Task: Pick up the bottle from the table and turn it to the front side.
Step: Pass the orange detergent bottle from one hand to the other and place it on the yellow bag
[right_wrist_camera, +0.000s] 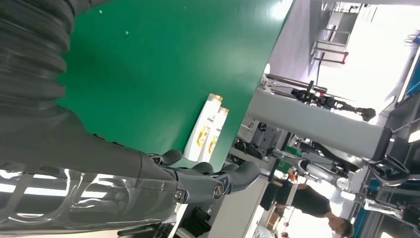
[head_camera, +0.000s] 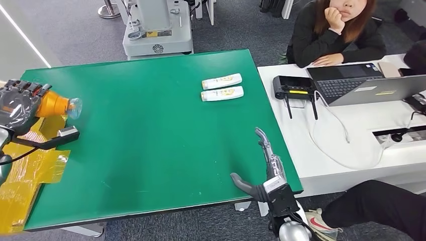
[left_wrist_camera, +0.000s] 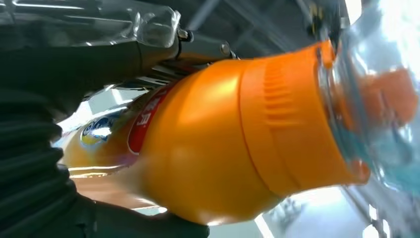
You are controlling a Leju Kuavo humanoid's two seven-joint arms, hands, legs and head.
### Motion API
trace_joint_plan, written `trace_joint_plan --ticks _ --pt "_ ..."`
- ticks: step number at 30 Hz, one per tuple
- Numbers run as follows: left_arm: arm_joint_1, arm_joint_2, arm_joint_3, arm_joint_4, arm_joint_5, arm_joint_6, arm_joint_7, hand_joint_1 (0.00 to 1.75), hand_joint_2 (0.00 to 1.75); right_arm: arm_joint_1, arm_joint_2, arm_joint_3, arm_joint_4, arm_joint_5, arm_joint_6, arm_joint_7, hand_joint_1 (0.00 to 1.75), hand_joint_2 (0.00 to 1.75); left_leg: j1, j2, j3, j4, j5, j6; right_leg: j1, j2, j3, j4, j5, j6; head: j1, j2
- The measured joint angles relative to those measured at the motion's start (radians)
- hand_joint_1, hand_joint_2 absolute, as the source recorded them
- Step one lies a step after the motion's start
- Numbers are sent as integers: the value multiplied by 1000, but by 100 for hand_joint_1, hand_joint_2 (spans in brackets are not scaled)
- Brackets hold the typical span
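Turning step in hand. My left hand grips the orange bottle, lifted at the left edge of the green table, cap end pointing right. My right hand hovers spread, empty. Next I judge: rotate until the label faces front.

Orange bottle, on its side, above table's left edge

Two white tubes side by side, laptop, seated person, yellow box
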Motion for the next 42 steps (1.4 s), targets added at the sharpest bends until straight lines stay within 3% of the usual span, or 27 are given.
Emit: trace_joint_plan --ticks 7,12,17,22,26,30,36,42 --pt "164 84 105 -56 168 -203 -4 175 175 29 0 -12 -39 4 30 16 0 175 1 1 0 0 -1 -1 0 1 -1 0 -1 -1 0 0" --pt "225 141 171 -78 272 -354 -16 175 175 35 1 -16 -55 10 38 32 0 175 1 1 -1 0 -1 -1 0 1 -1 0 -1 -1 0 0" --pt "273 180 201 -104 311 -378 -16 175 175 27 4 -18 -56 23 60 45 0 175 1 1 -1 0 -1 -1 0 0 0 0 -1 -1 0 0" --pt "336 178 202 -137 314 -374 -29 175 175 7 6 -18 -52 35 72 50 0 175 1 0 -1 0 -1 -1 0 0 -1 -1 -1 -1 0 0" --pt "338 140 166 -133 298 -355 -59 175 175 -9 6 -12 -46 35 74 52 0 175 1 -2 -1 0 0 -1 0 -2 0 -1 -1 -1 0 0" --pt "284 77 85 -65 311 -319 -111 175 175 -29 6 1 -32 33 81 52 0 175 0 -2 -1 0 0 0 0 -4 0 -1 0 0 0 0" --pt "171 -64 -62 139 336 -251 -169 175 175 -50 6 17 -6 24 79 55 0 175 0 -2 -1 1 1 0 0 -4 0 -1 1 0 0 0" --pt "71 -199 -149 366 322 -214 -140 175 175 -56 6 21 10 15 59 58 0 175 0 -2 -1 1 1 0 0 -4 1 -1 1 1 1 0"
